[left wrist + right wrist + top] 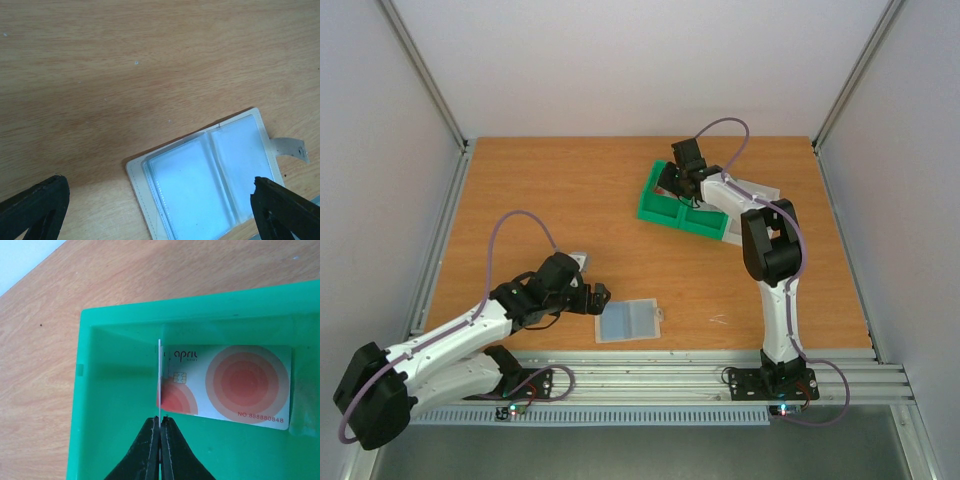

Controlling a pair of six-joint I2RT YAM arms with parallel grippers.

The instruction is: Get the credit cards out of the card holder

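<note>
While the right end effector clamps a thin card edge-on, step: binning it beside the red-marked card.
Left end effector: open above card holder on worktop, perhaps emptied.
Next: release into green bin.

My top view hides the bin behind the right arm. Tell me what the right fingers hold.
Observer: The right fingers are shut on a thin card, held edge-on over the green bin.
Operator: Report what lies in that compartment.
Observer: One red-ringed card lies flat on its floor, print up.
Operator: Now check the left side.
Observer: In the left wrist view both clear pockets of the card holder look empty, and the left fingers stand wide apart.
</note>
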